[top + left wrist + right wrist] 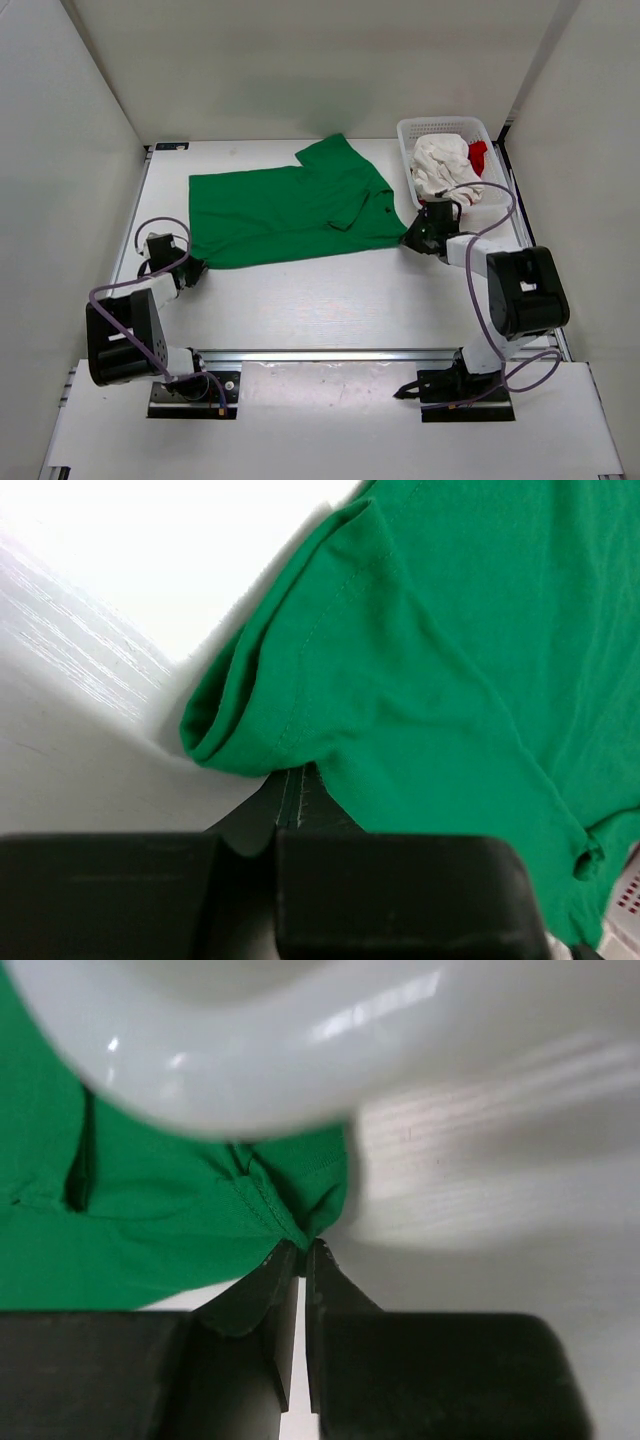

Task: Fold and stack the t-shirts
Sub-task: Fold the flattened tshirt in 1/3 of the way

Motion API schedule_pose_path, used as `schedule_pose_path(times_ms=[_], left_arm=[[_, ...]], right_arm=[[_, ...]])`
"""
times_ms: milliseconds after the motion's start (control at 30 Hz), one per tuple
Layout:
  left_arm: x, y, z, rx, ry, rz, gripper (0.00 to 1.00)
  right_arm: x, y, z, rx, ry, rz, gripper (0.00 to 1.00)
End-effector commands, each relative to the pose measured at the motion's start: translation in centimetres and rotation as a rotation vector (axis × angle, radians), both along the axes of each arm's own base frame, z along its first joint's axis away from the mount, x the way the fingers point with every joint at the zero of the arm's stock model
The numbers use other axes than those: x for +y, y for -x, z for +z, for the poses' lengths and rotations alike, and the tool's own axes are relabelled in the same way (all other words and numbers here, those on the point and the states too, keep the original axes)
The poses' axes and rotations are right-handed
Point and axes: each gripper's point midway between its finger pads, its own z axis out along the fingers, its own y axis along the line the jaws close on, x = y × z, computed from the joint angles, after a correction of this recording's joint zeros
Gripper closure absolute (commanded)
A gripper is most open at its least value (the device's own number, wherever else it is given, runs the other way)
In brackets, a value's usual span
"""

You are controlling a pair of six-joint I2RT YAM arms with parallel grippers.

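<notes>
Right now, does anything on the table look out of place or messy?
The bright green cloth t-shirt lies skewed on the white table, its far right part folded over itself, so it is not flat.

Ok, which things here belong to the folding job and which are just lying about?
Job: bright green cloth t-shirt; crumpled white cloth t-shirt; red cloth t-shirt; white plastic mesh basket; white table.
Lying about: nothing.

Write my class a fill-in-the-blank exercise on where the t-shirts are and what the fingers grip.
1. The green t-shirt lies spread on the ___.
2. The white t-shirt and red t-shirt sit in the ___.
3. The left gripper and right gripper each pinch a near ___ of the green t-shirt.
Missing: table; basket; corner.
</notes>
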Motion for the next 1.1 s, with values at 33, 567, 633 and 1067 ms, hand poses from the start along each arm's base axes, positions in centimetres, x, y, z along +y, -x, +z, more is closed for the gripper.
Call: schedule_pose_path(times_ms=[33, 567, 633, 1067], left_arm=[[-0.1, 0.7, -0.1, 0.061, -0.078, -0.040, 1.00], [0.4, 8.0, -0.3, 0.102, 0.001, -0.026, 1.00], [0.1, 8.8, 0.1, 0.100, -0.016, -0.045, 1.00], [-4.5, 4.2, 9.1, -0.197, -0.131, -0.251, 0.78]], right_arm=[[-0.6, 1.7, 1.8, -0.025, -0.012, -0.034, 1.00], [-2.8, 15.4, -1.1, 0.032, -0.071, -0.092, 1.00], [-3.8, 15.5, -0.2, -0.006, -0.070, -0.121, 1.00], [-0.3, 12.1, 8.3, -0.232, -0.036, 0.024, 0.83]])
